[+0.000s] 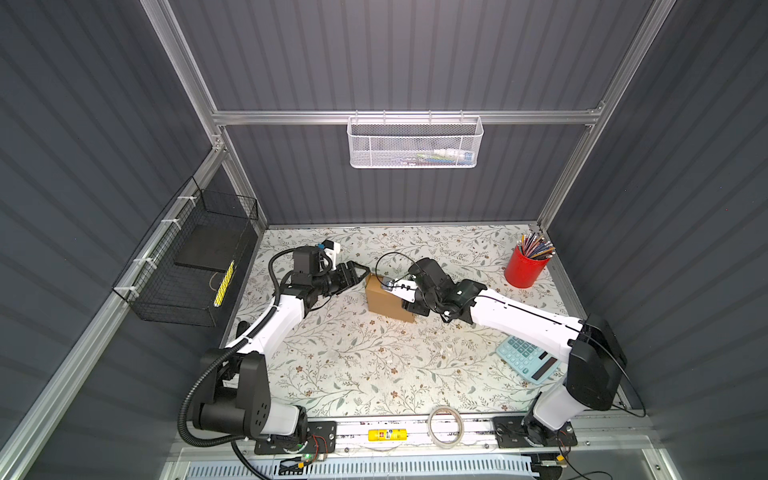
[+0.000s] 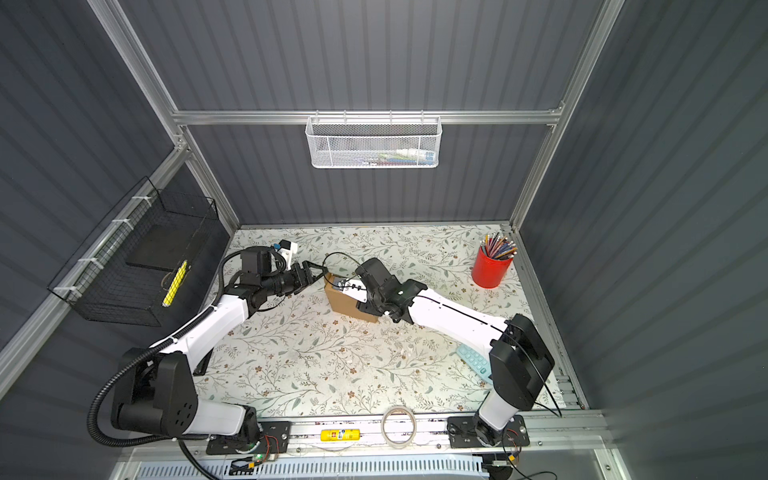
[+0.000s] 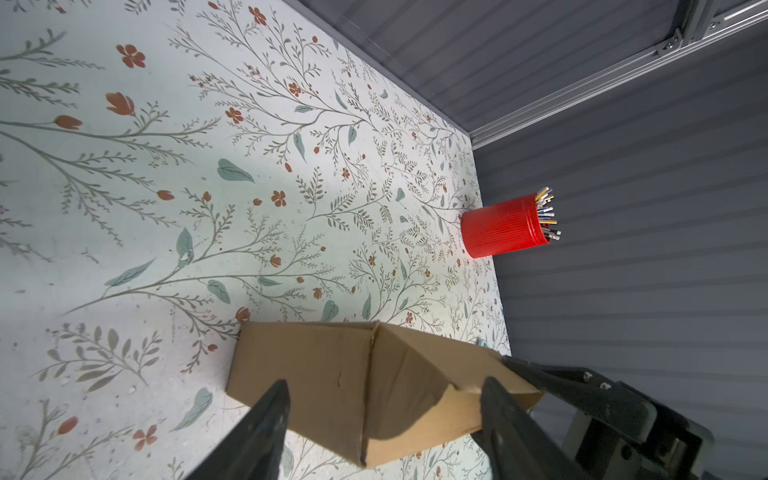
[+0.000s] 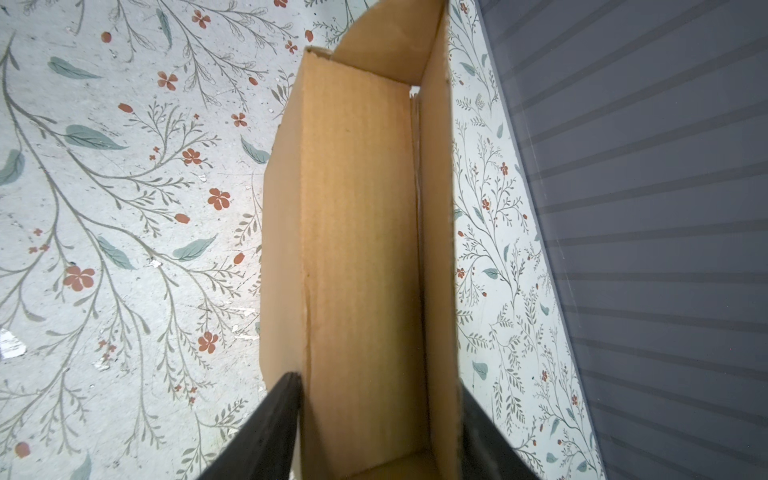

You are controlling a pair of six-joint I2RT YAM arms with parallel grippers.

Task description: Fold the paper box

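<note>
Brown cardboard: the plain brown corrugated paper box [image 1: 384, 301] stood on the pale, floral-print desk [image 1: 353, 365], well to the left of the red ribbed cup of pencils [image 1: 523, 270] and a little nearer the front edge than that cup.
Box shape: partly folded. Its long walls were raised, and the right wrist view looked onto a closed cardboard panel, with one long flap standing up beside it. In the left wrist view the end flap was bent inward and creased.
Right pincer: the black right pincer [image 4: 379, 379] was part open across the end of the box that faced the red cup, with one finger beside each outer wall.
Left pincer: the black left pincer [image 1: 362, 272] was released, its fingers spread wide at the corner of the box farthest from the red cup. Whether either finger touched the cardboard could not be told.
Calculator: a pale blue calculator [image 1: 525, 359] lay flat in front of the red cup, near the right arm.
Tape: a roll of clear tape [image 1: 446, 426] rested on the front rail, well in front of the red cup and to its left.
</note>
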